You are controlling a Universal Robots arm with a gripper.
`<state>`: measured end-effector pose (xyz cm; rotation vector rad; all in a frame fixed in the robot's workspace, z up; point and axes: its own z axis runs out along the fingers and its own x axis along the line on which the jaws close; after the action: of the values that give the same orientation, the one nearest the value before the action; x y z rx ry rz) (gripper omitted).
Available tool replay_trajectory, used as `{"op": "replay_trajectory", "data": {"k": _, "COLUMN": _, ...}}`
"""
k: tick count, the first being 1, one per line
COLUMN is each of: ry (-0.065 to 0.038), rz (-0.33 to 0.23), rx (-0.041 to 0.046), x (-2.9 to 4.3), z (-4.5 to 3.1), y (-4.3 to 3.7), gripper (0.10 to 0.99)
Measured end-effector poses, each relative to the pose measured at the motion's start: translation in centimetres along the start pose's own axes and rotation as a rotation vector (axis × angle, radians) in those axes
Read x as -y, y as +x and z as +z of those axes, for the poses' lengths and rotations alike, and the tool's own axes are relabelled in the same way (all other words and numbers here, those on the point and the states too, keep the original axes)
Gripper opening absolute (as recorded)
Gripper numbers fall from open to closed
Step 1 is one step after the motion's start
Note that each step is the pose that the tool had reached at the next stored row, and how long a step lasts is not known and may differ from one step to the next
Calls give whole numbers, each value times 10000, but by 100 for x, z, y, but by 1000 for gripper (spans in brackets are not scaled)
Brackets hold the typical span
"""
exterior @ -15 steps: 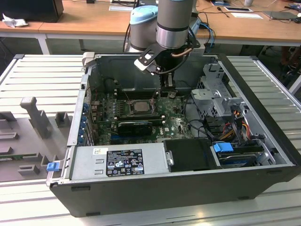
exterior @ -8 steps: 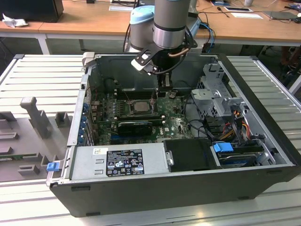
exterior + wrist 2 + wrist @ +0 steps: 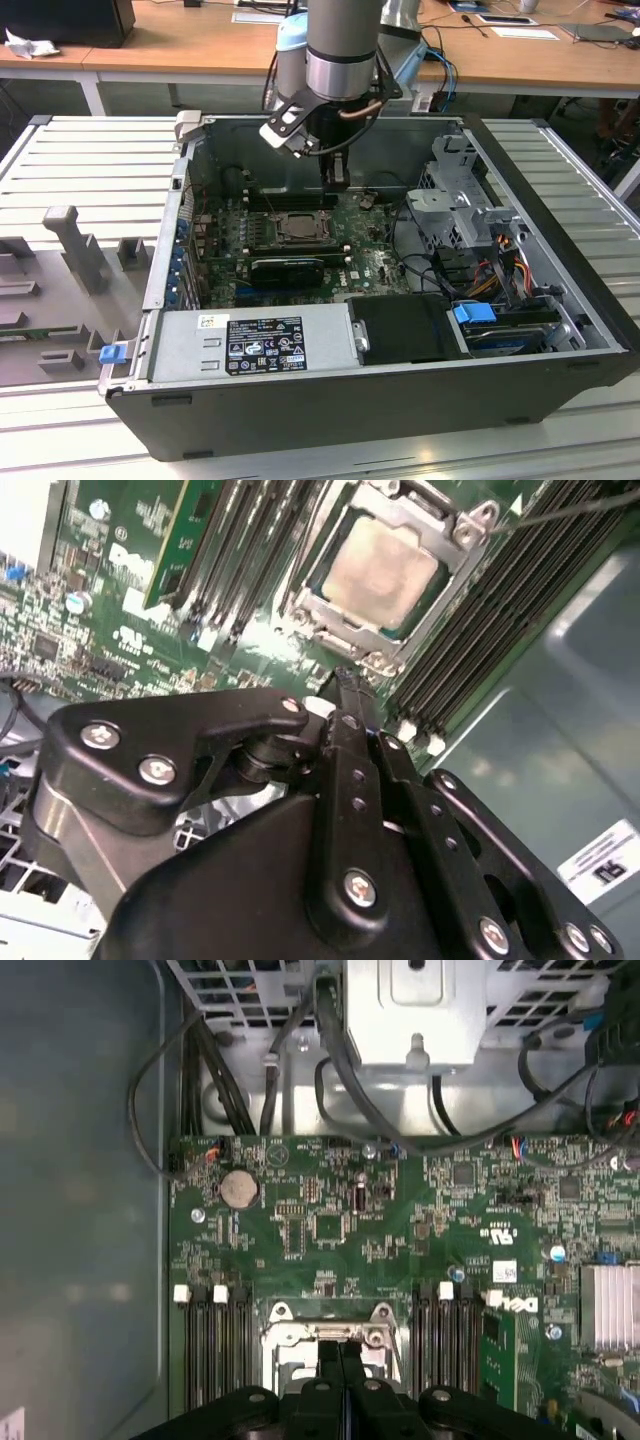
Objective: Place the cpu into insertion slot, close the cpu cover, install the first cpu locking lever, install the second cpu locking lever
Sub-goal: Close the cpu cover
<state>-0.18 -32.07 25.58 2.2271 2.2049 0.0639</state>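
Observation:
The cpu (image 3: 380, 568), a square chip with a silvery-beige top, lies in the insertion slot (image 3: 298, 228) on the green motherboard. The cpu cover (image 3: 340, 630), a dull-metal frame, lies flat around the chip; its edge (image 3: 285, 1332) shows in the first wrist view. A thin metal lever rod (image 3: 560, 515) runs along one side of the socket. My gripper (image 3: 336, 182) hangs just beside the socket, toward the case's back wall. Its black fingers (image 3: 330, 1360) are pressed together, shut, with nothing between them. In the second wrist view the gripper (image 3: 345, 685) tip sits close to the cover's corner.
Long black RAM slots (image 3: 480, 630) flank the socket. A black graphics card (image 3: 288, 268) lies in front of it, then the power supply (image 3: 250, 340). A metal drive cage (image 3: 465, 200) with cables stands on the exterior view's right. Case walls (image 3: 165, 250) enclose the board.

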Motion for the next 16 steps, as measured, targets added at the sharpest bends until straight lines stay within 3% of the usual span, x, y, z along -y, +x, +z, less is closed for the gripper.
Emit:
{"op": "replay_trajectory", "data": {"k": 5, "ry": 2, "rz": -56, "rx": -11, "x": 116, "z": 92, "y": -3, "gripper": 106}}
{"op": "replay_trajectory", "data": {"k": 10, "ry": 14, "rz": -534, "rx": -94, "x": 221, "z": 222, "y": -9, "gripper": 106}}
{"op": "replay_trajectory", "data": {"k": 16, "ry": 15, "rz": -583, "rx": -114, "x": 323, "z": 224, "y": -10, "gripper": 106}}
